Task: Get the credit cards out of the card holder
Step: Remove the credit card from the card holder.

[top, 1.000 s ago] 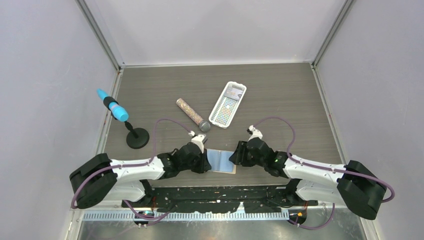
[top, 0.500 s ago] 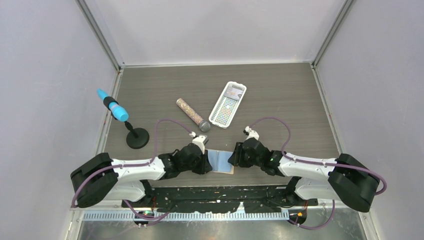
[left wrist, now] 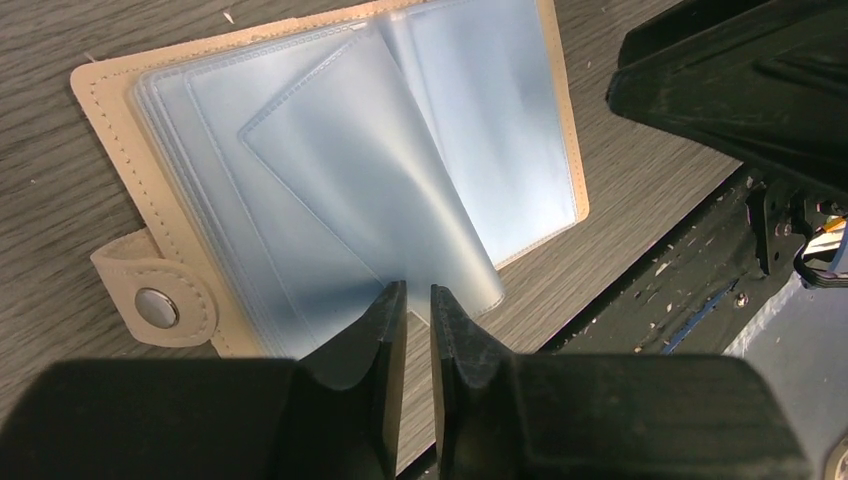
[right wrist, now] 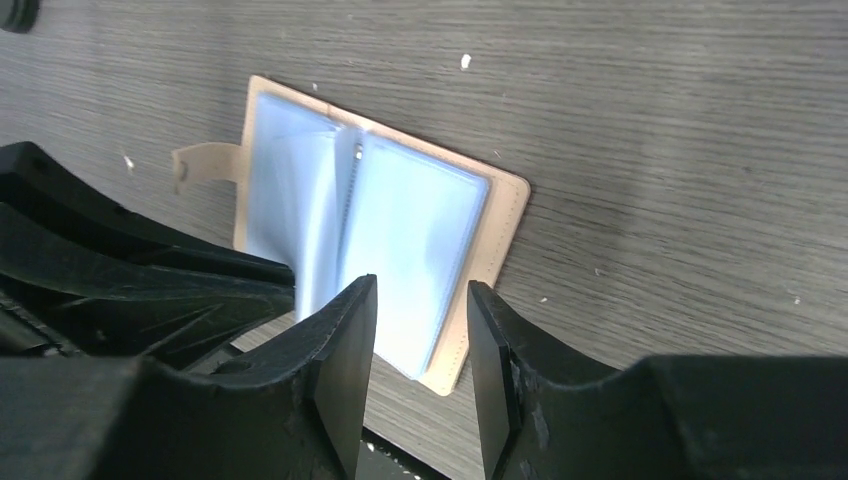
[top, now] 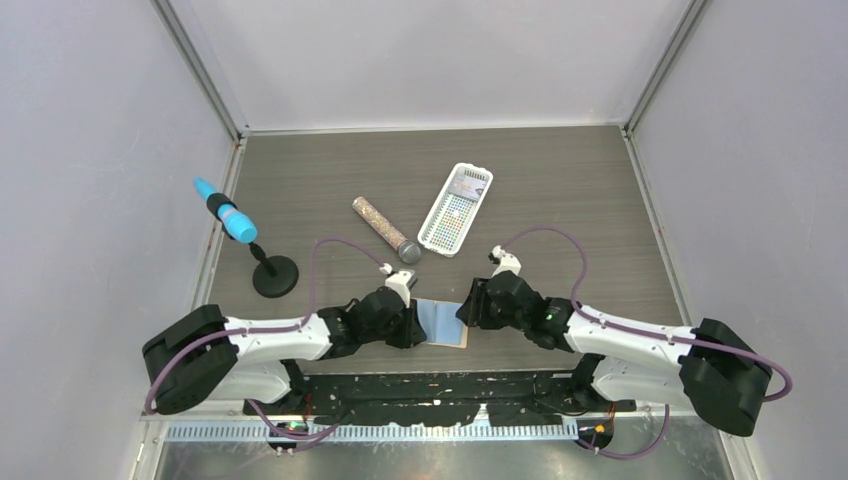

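The holder [top: 441,322] lay open at the worktop's [top: 560,200] near edge. Left jaws, nearly closed, seemingly pinched a lifted sleeve [left wrist: 370,170]; right jaws hovered half open, empty. At least one card was out already, in the white basket.

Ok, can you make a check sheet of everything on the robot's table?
Surface: dark wood-grain table, a few white specks.
Job's things: card holder lies open, clear sleeves fanned; at least one credit card in the white basket.
Clutter: glittery tube, blue tool on a black stand.
Grippers: left gripper nearly shut at a raised sleeve's edge, grip unclear; right gripper open above the holder.
Cables: purple cables loop off both wrists.
Surroundings: pale walls.
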Available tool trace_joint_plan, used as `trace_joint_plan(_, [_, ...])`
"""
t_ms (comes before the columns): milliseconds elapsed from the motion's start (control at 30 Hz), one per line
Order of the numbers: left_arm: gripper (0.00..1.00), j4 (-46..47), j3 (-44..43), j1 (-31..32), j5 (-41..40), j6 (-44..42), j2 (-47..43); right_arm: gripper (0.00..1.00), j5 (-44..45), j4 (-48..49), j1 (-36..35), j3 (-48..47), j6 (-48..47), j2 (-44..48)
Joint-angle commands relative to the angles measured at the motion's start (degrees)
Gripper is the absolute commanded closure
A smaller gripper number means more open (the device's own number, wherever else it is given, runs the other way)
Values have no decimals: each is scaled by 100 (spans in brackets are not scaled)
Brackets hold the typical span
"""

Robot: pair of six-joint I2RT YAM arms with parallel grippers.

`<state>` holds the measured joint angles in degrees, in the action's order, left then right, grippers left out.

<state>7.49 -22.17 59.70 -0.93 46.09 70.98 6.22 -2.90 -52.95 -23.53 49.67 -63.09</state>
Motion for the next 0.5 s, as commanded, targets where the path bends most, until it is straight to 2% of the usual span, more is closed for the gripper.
trace_joint_plan(0, [80, -203, -26, 41, -209, -74, -250, 54, 214, -103, -40, -214, 7, 157])
trace_joint_plan(167, [66, -1158, -252, 33, -782, -198, -722, 54, 21, 242, -60, -175, 88, -192])
trace_joint_plan(267, [58, -1416, -304, 28, -1010, -242, -935, 54, -42, 467, -78, -176, 138, -421])
trace_joint_plan(467, [54, -1434, -314, -28, -1087, -323, -766, 54, -139, 860, -92, -145, 153, -799])
